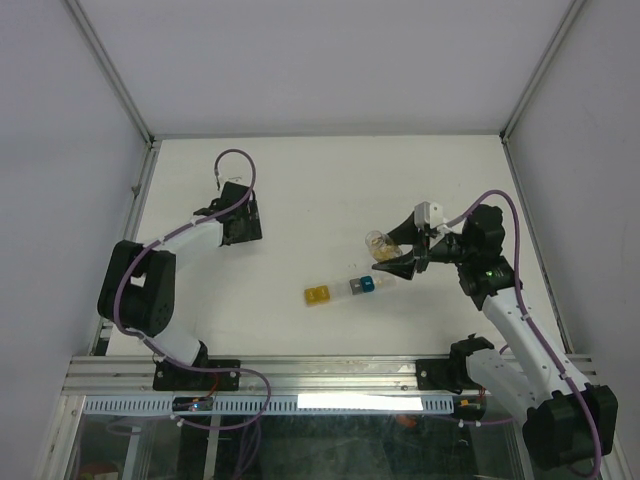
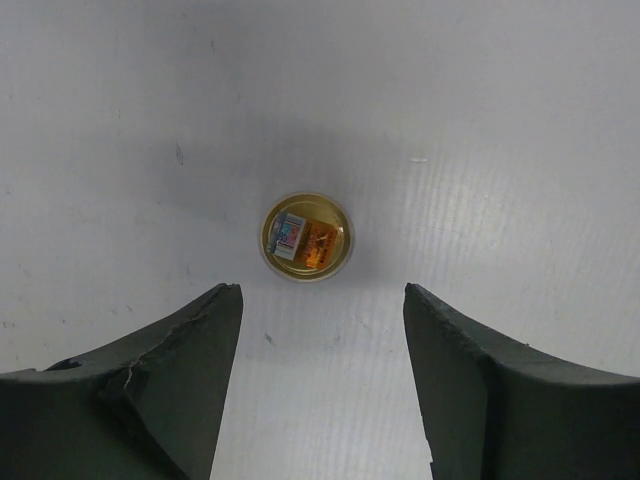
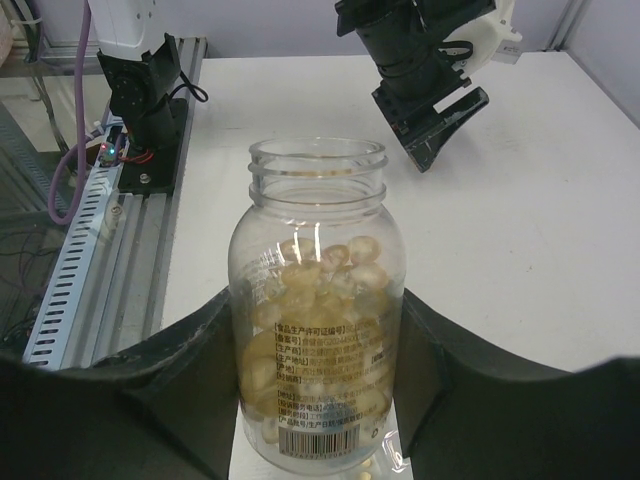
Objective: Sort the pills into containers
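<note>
My right gripper is shut on a clear uncapped bottle about half full of pale yellow pills. It holds the bottle just above the right end of the containers, a short strip with a yellow cell, a blue cell and clear ones. A few loose pills show below the bottle. My left gripper is open at the far left, hanging over a round gold cap that lies on the table beyond its fingertips.
The white table is walled by grey panels at the back and sides. An aluminium rail runs along the near edge by both arm bases. The left arm's gripper shows beyond the bottle in the right wrist view.
</note>
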### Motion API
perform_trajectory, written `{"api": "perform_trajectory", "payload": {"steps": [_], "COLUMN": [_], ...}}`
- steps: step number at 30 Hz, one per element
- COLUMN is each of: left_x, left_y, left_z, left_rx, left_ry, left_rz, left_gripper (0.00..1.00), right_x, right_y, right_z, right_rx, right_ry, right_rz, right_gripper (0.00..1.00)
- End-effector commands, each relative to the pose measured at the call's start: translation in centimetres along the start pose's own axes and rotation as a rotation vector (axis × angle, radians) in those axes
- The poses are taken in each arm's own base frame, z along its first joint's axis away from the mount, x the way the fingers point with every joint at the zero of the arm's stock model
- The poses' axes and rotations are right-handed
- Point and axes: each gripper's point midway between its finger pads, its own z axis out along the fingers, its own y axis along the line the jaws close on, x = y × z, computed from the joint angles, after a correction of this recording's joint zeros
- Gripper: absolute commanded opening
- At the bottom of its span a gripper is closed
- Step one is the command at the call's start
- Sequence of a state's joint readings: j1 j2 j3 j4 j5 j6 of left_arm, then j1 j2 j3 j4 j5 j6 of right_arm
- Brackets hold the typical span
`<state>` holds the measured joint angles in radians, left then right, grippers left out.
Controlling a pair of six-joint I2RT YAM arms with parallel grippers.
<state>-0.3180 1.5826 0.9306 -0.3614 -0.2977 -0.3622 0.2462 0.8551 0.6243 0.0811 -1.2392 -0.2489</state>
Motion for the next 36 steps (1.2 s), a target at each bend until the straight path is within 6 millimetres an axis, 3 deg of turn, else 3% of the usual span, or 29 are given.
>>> {"api": "perform_trajectory", "payload": {"steps": [1,6,23,30,36], "left_x": [-2.0,-1.9,-2.2,-1.8,-2.0], "left_y": [0.4,0.8,0.6,0.3,-0.5], "left_z": [1.1,2.2,3.8,4.1,3.3], "left_rx": [-0.027,-0.019,-0.015,0.003,0.053], "left_ry": [-0.021,0.011,0.039,0.058,0.061], "left_rz": [0.008,-0.009,0.004,0.013,0.007], "left_gripper": [0.65,0.58,0.54,0.45,0.3], "right_x": [-2.1,-2.0,-1.8,-1.7,-1.5], "right_y": [-0.2,-0.2,-0.2,-0.3,-0.5], "right_z": [0.0,-0.1,-0.1,-0.2,-0.2], "right_rx": [-0.016,-0.015,-0.021,-0.017,-0.011], "right_ry": [-0.023,-0.021,-0.02,-0.018,-0.012], "right_rz": [-0.084,-0.08,-0.082,-0.079,-0.081], "right_gripper": [0.0,0.0,0.0,0.0,0.0]}}
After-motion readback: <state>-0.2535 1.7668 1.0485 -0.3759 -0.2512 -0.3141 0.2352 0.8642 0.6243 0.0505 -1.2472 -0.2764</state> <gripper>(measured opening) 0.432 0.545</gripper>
